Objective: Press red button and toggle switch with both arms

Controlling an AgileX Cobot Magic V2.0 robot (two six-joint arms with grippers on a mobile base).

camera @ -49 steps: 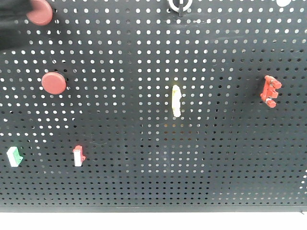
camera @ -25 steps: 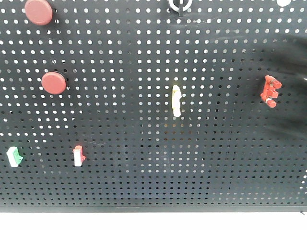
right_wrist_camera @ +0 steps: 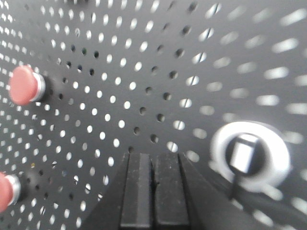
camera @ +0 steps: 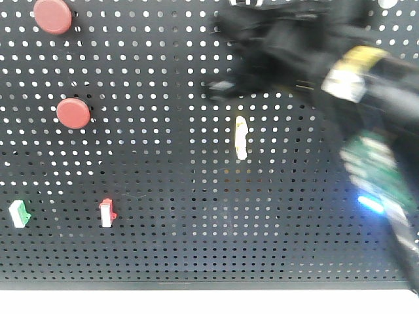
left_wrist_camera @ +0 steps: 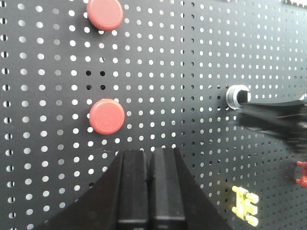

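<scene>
- The front view faces the pegboard (camera: 170,255) squarely from farthest back, taking in its bottom edge.
- The left wrist view looks rightward at a slant across its upper part from nearer.
- The right wrist view is nearest, slanting leftward along it.
- All three share the upper button (camera: 52,16) and lower button (camera: 73,113); both wrist views share the switch (right_wrist_camera: 249,155).

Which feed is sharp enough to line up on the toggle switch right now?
Left wrist view: sharpest, the toggle switch and pegboard are crisp. Right wrist view: the switch is smeared and nearby holes streak, though the right tool is in focus. Front view: the right arm is a motion blur across the upper right.
</scene>
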